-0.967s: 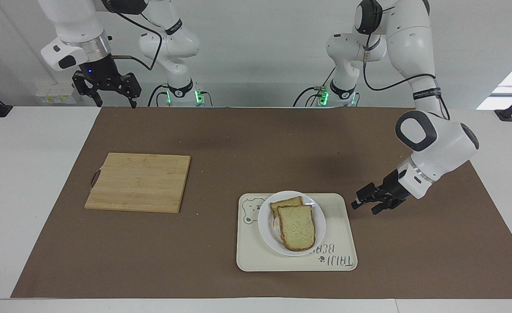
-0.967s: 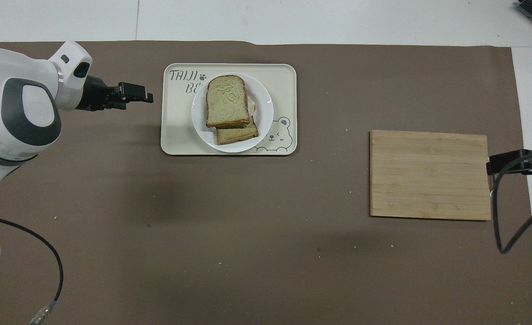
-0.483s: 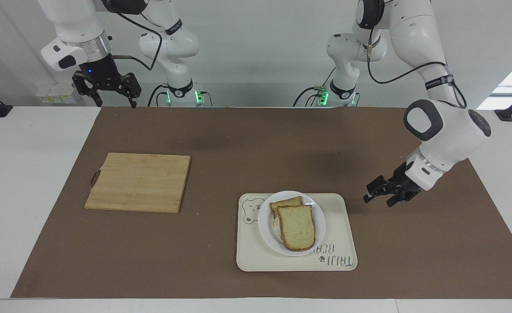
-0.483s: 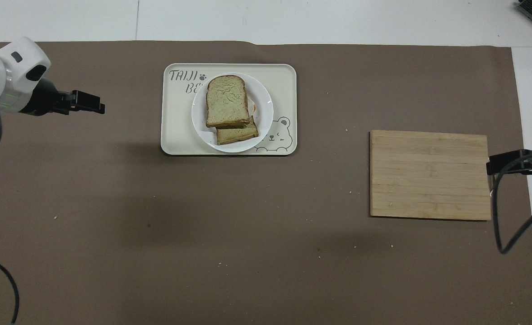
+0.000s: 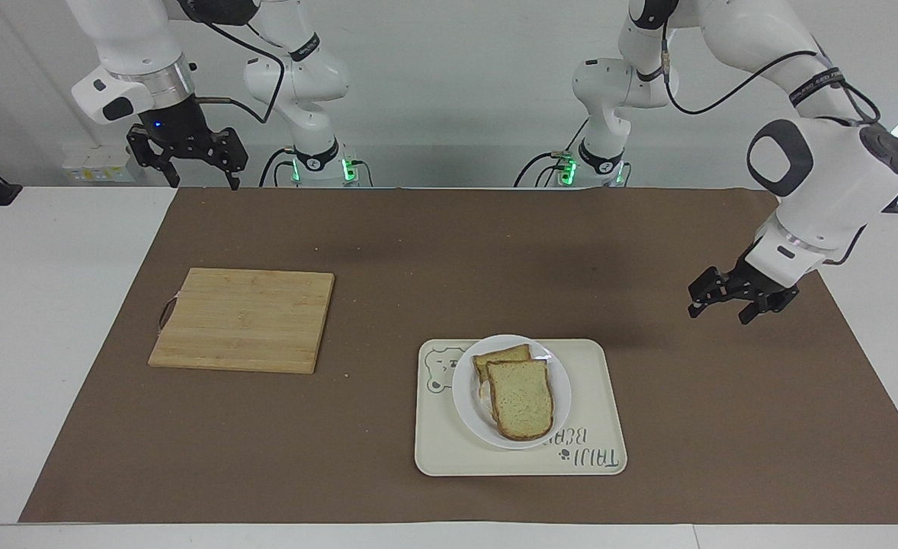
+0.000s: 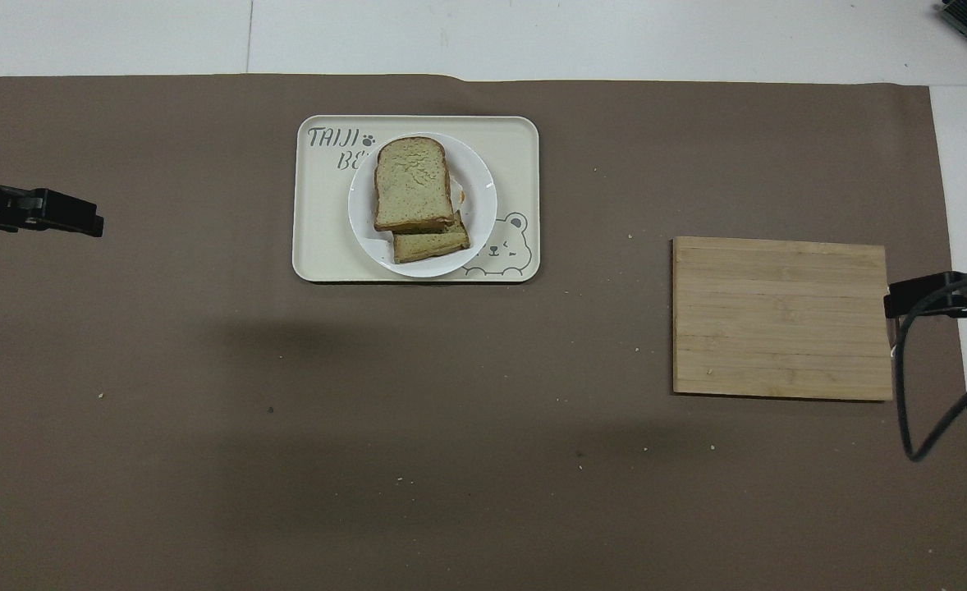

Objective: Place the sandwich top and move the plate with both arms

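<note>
I see the plain beige bread slice with a brown crust [image 5: 521, 408] [image 6: 412, 194] lying flat on a lower slice, offset so that slice's edge shows. Both sit on the small round white plate [image 5: 559, 377] [image 6: 479, 201], which rests level, well apart from my left gripper [image 5: 720, 299] [image 6: 69, 219] hanging over the table toward its own end, fingers spread.

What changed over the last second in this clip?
The left gripper, empty, drew back from beside the cream rectangular bear tray toward the left arm's end of the brown mat and rose. Unchanged: the plain bread slice atop the sandwich on the round white plate, the wooden cutting board, and the right gripper, which waits raised.
</note>
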### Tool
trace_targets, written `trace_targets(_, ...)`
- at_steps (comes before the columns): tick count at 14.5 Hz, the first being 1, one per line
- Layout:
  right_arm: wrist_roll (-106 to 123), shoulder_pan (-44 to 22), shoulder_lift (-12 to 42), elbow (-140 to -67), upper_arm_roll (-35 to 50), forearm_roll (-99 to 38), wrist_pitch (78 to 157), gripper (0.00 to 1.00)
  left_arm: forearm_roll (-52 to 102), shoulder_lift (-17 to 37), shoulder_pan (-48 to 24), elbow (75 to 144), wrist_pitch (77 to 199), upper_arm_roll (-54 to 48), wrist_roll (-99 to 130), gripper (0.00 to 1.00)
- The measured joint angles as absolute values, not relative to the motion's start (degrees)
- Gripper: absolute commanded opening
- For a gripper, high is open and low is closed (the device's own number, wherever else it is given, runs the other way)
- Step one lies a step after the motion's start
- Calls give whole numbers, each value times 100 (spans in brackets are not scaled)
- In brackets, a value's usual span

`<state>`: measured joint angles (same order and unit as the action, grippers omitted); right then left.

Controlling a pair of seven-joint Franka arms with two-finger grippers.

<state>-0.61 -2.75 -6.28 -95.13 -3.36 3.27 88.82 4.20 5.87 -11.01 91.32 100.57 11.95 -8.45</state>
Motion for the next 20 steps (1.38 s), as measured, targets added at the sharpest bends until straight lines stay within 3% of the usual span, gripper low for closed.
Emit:
trace_targets(6,-61,-275,-628,-9513,-336,327,8882,100,394,510,-1100,9106,9962,1164,-641,100)
trace_targets(12,78,-268,-607,-9428,-345,328,8697,100,356,115,-511,9088,9430,604,-589,100)
trace_targets(20,134,-267,-529,-9307,-350,210,8592,100,13,-280,-475,9088,9058,444,-561,100)
